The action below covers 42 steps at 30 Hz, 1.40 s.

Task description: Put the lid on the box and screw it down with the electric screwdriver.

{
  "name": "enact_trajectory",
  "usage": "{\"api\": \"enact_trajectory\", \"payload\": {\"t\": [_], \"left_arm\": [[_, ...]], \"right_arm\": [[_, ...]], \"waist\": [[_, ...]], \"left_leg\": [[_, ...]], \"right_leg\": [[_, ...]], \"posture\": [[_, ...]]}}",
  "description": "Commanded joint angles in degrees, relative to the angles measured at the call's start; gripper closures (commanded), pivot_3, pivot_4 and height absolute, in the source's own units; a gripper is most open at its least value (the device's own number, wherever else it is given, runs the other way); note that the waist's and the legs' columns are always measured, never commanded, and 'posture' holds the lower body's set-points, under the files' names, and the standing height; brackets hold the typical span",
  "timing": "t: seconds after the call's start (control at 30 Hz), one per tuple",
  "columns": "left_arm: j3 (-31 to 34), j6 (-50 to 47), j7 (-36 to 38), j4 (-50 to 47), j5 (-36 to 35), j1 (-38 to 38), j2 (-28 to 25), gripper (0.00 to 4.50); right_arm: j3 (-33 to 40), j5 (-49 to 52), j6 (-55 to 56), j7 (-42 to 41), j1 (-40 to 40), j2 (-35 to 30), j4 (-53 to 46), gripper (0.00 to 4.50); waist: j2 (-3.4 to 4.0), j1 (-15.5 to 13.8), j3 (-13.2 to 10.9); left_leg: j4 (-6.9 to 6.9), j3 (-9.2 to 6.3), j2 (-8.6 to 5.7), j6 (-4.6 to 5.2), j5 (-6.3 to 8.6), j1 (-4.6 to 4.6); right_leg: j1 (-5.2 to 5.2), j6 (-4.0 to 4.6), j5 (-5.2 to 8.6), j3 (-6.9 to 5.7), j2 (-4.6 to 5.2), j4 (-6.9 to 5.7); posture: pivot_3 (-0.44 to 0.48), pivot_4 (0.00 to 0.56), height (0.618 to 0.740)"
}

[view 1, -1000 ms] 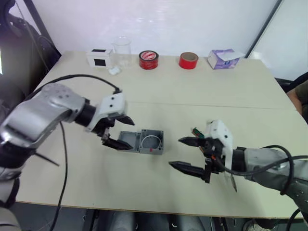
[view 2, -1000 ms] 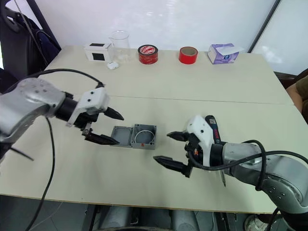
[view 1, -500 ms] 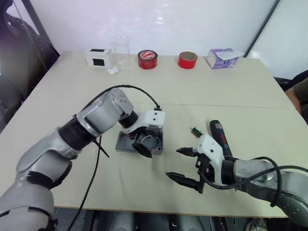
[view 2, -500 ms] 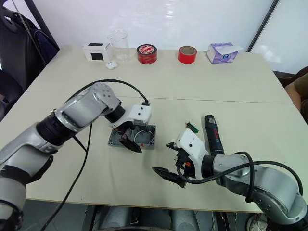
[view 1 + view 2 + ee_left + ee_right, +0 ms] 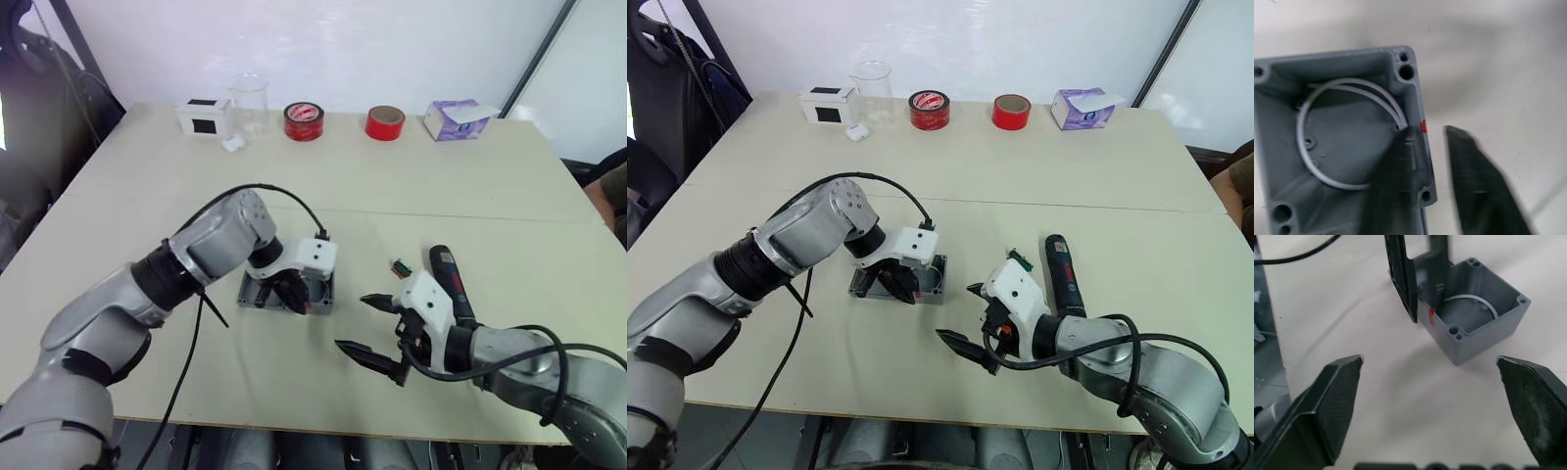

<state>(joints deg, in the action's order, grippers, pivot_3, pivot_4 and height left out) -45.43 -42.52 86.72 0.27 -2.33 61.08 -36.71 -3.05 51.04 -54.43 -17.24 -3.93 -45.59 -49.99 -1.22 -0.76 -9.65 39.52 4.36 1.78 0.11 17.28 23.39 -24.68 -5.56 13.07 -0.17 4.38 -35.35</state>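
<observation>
The grey box [image 5: 322,290] stands open side up at the table's middle, with a white loop [image 5: 1317,132] inside and a red mark [image 5: 1423,126] on one wall. My left gripper [image 5: 290,294] is closing on that wall, one finger [image 5: 1438,259] inside and the other finger [image 5: 1402,279] outside. The grey lid [image 5: 251,290] lies flat against the box's left side, partly hidden by the gripper. My right gripper [image 5: 351,323] hangs open just right of the box, holding nothing. The black electric screwdriver [image 5: 449,279] lies on the table behind my right wrist.
Small green pieces [image 5: 400,266] lie left of the screwdriver. Along the far edge stand a white box with a black panel [image 5: 202,116], a clear beaker [image 5: 248,101], two red tape rolls [image 5: 304,121] [image 5: 384,122] and a tissue pack [image 5: 456,119]. A black cable loops over my left arm.
My left gripper swung right from beside the lid onto the box's near wall and is closing there. My right gripper drifted a little toward the box and stayed open.
</observation>
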Motion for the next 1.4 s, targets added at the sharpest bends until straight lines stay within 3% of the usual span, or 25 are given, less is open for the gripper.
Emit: {"api": "enact_trajectory", "payload": {"t": [0.03, 0.2, 0.43, 0.73, 0.97, 1.1, 1.17, 1.27, 1.4], "left_arm": [[-0.60, 1.09, 1.13, -0.51, 1.01, -0.85, 0.33, 4.45], [1.34, 4.03, -1.06, 1.03, 2.36, -1.16, 2.57, 4.45], [8.21, 19.85, -2.23, 8.43, 0.83, 0.17, 6.68, 4.45], [7.12, 53.86, 5.49, 27.01, 3.34, 3.52, 9.02, 4.45], [3.87, 61.61, 5.78, 37.19, 2.93, 7.55, 12.09, 4.45], [4.71, 61.78, 5.78, 40.37, 3.65, 8.22, 13.67, 3.42], [5.26, 56.25, 5.78, 37.84, 1.95, 9.17, 11.39, 2.62], [11.36, 47.12, 5.63, 34.06, -0.01, 9.10, 10.18, 1.57], [18.01, 43.42, -2.38, 27.38, 0.93, 6.58, 7.98, 1.57]], "right_arm": [[0.47, -0.53, 0.72, -0.06, -0.75, 0.78, -1.94, 0.00], [1.46, -0.32, 0.24, -0.17, -0.23, 0.54, -2.21, 0.00], [2.41, -0.08, -0.23, -0.18, 0.36, 0.00, -2.38, 0.00], [5.76, 0.78, -1.39, 0.55, 0.30, -0.91, -2.00, 0.00], [7.66, 1.85, -2.07, 1.61, 1.57, -0.36, -3.09, 0.00], [7.62, 2.07, -1.87, 2.09, 2.58, -0.04, -3.69, 0.00], [7.51, 2.81, -2.04, 1.99, 2.59, -0.10, -3.92, 0.00], [7.42, 3.29, -2.00, 1.43, 1.98, -0.50, -3.62, 0.00], [6.81, 2.81, -1.51, -0.02, 0.32, -0.80, -2.40, 0.00]], "waist": [[0.08, -0.06, 0.08], [0.08, -0.18, 0.08], [0.07, -0.01, 0.07], [0.06, 0.02, 0.06], [0.05, -0.04, 0.06], [0.05, 0.02, 0.06], [0.03, 0.17, 0.05], [0.04, 0.33, 0.05], [0.04, 0.16, 0.05]], "left_leg": [[0.04, 0.00, 0.00, 0.02, 0.01, -0.02], [0.28, -0.01, 0.01, 0.21, 0.12, 0.00], [0.52, -0.04, -0.04, 0.38, 0.22, 0.04], [0.51, 0.03, -0.03, 0.43, 0.25, 0.04], [0.53, 0.02, -0.05, 0.46, 0.27, 0.11], [0.53, 0.01, -0.05, 0.53, 0.31, 0.11], [0.53, 0.00, -0.04, 0.54, 0.32, 0.10], [0.53, -0.02, -0.01, 0.54, 0.32, 0.09], [0.53, -0.06, 0.03, 0.54, 0.32, 0.09]], "right_leg": [[0.07, 0.00, 0.00, -0.02, 0.00, 0.00], [0.12, 0.01, 0.01, -0.02, 0.03, -0.07], [0.22, 0.01, 0.01, 0.00, 0.16, -0.07], [0.17, 0.01, 0.00, 0.00, 0.11, -0.08], [0.17, 0.01, 0.00, 0.00, 0.16, -0.03], [0.17, 0.00, -0.01, 0.01, 0.16, -0.01], [0.17, -0.01, -0.01, 0.01, 0.15, -0.01], [0.15, -0.01, -0.01, 0.01, 0.12, -0.05], [0.13, -0.08, -0.04, 0.00, 0.11, -0.09]], "posture": [[0.000, 0.150, 0.740], [0.000, 0.150, 0.740], [0.000, 0.150, 0.740], [0.000, 0.150, 0.740], [0.000, 0.150, 0.740], [0.000, 0.150, 0.740], [0.000, 0.150, 0.740], [0.000, 0.150, 0.740], [0.000, 0.150, 0.740]]}}
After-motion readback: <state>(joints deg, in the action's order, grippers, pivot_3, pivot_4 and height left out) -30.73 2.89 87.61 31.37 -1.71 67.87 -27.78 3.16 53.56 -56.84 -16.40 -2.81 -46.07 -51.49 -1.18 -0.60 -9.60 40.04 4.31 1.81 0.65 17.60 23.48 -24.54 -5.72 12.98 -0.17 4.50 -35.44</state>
